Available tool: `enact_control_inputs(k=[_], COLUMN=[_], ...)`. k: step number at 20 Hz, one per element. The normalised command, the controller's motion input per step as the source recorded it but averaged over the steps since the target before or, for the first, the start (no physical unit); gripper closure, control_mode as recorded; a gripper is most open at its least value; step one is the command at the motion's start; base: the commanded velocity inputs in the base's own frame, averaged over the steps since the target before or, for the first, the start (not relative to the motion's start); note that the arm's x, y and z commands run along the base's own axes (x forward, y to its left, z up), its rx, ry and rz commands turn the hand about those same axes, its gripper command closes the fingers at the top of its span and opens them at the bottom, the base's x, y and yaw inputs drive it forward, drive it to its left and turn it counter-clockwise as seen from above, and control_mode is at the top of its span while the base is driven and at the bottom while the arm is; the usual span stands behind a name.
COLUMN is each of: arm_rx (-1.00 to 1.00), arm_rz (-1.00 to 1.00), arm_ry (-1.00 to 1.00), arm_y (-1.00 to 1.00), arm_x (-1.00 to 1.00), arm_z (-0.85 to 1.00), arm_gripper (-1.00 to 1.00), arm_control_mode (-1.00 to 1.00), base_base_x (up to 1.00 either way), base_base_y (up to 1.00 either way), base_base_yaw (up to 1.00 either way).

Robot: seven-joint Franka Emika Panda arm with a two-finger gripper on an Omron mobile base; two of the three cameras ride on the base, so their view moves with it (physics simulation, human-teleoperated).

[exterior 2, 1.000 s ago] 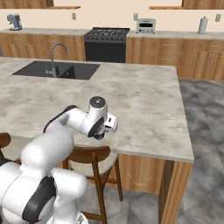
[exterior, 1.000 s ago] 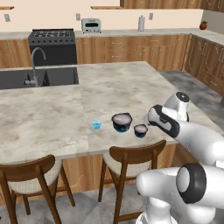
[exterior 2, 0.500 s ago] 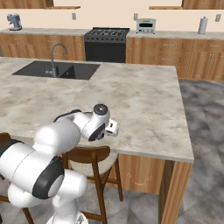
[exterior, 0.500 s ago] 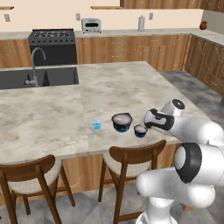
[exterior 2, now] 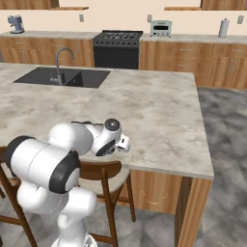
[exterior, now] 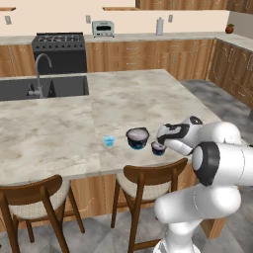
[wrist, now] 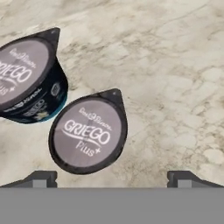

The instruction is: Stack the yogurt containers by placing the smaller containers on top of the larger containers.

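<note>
Jaws spread over narrower tub [wrist: 89,136], widest tub [wrist: 27,78] just beside.

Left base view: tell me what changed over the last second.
The arm swung its hand down and left, bringing the open pincer over the narrower dark tub; nothing was gripped or released. The widest tub, the tiny light-blue cup and the narrower tub stayed where they stood on the counter.

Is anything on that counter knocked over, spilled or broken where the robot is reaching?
Nothing stands out. The wide tub, the narrower tub and the tiny light-blue cup all stand upright on the marble counter, lids sealed, nothing spilled. The claw hangs open over the narrower tub.
</note>
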Motion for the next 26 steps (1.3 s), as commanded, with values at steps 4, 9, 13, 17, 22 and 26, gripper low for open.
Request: enact_control_inputs(k=[4, 9, 13, 17, 22, 26], arm_rx=[0.00, 0.00, 0.01, 0.02, 0.00, 0.00], arm_rz=[0.00, 0.00, 0.00, 0.00, 0.00, 0.00], arm_ry=[0.00, 0.00, 0.00, 0.00, 0.00, 0.00], arm_y=[0.05, 0.00, 0.00, 0.00, 0.00, 0.07], arm_x=[0.08, 0.04, 0.16, 0.17, 0.01, 0.11], arm_z=[-0.06, -0.03, -0.12, -0.21, -0.05, -0.02], arm_gripper=[-1.00, -1.00, -1.00, -1.00, -1.00, -1.00], arm_control_mode=[-1.00, -1.00, -1.00, -1.00, -1.00, -1.00], base_base_x=[0.00, 0.00, 0.00, 0.00, 0.00, 0.00], base_base_y=[0.00, 0.00, 0.00, 0.00, 0.00, 0.00], base_base_yaw=[0.00, 0.00, 0.00, 0.00, 0.00, 0.00])
